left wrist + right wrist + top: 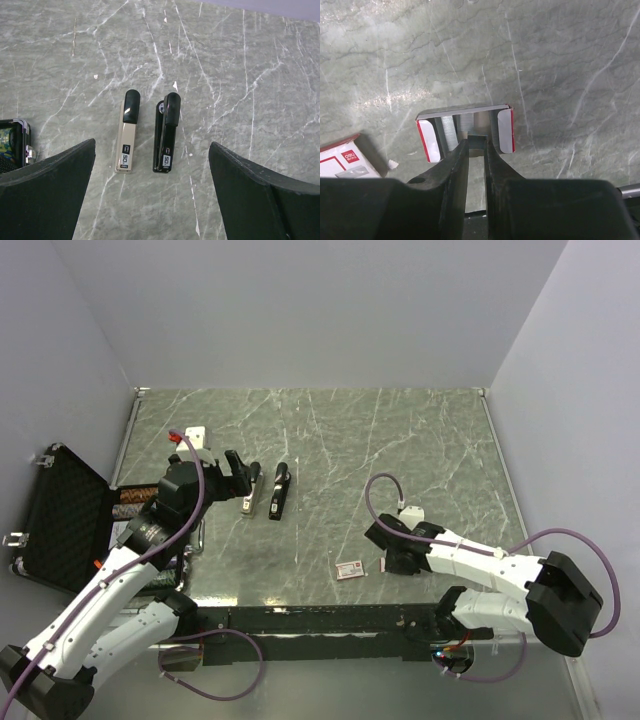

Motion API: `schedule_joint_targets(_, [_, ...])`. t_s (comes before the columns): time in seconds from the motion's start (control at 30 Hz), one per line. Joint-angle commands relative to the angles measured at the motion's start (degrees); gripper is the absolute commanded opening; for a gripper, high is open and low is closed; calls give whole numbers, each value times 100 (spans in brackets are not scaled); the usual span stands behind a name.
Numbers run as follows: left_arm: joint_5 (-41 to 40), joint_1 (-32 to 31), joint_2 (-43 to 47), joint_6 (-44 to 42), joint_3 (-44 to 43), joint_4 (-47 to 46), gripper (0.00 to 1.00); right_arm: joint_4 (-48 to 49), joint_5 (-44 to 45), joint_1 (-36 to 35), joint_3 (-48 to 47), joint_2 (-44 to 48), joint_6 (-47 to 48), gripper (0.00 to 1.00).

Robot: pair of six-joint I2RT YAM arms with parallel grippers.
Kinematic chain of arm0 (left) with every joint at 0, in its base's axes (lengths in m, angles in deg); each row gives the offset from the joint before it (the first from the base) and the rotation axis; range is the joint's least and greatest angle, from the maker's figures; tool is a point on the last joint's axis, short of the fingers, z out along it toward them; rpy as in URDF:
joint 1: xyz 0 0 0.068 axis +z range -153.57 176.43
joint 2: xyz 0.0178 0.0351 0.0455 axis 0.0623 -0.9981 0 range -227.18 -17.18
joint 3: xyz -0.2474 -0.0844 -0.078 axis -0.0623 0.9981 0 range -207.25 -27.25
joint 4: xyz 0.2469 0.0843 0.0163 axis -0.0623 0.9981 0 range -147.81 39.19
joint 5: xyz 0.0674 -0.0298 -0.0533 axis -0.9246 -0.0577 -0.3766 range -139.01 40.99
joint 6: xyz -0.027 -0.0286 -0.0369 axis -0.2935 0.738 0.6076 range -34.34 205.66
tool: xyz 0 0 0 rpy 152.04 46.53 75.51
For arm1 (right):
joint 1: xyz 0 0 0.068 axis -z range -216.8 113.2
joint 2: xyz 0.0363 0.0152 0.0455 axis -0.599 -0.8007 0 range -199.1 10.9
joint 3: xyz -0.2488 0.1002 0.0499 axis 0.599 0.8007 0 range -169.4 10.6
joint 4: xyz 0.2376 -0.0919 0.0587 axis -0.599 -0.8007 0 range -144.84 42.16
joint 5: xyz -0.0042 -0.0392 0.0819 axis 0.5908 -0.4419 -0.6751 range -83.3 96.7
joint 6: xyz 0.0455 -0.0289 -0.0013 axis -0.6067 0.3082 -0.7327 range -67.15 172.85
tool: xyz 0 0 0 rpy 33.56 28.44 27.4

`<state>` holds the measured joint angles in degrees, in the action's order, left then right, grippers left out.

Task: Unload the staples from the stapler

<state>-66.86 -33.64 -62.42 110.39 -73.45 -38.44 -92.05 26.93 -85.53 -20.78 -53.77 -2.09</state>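
Two closed staplers lie side by side at the table's left, a beige stapler (249, 502) (127, 135) and a black stapler (280, 492) (167, 134). My left gripper (243, 468) (152, 144) hovers just short of them, open wide and holding nothing. My right gripper (388, 558) (476, 142) is low over the table at the right. Its fingers are shut on a grey strip of staples (478, 140), seen end-on at the mouth of an open red-and-white box (506, 130). More staples (451, 131) lie inside that box.
A small closed red-and-white box (351, 569) (342, 160) lies just left of my right gripper. An open black case (65, 525) (12, 142) lies on the table's left edge. A dark rail (330, 620) runs along the near edge.
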Motion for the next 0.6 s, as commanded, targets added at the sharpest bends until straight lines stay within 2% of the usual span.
schedule_joint_targets(0.0, [62, 27, 49, 23, -21, -241, 99, 0, -1, 30, 70, 130, -140, 21])
schedule_joint_targets(0.3, [79, 36, 6, 23, -30, -259, 99, 0, -10, 30, 70, 129, -149, 30])
schedule_joint_targets(0.57, [123, 71, -3, 23, -39, -268, 99, -97, -19, 30, -26, 182, -96, 31])
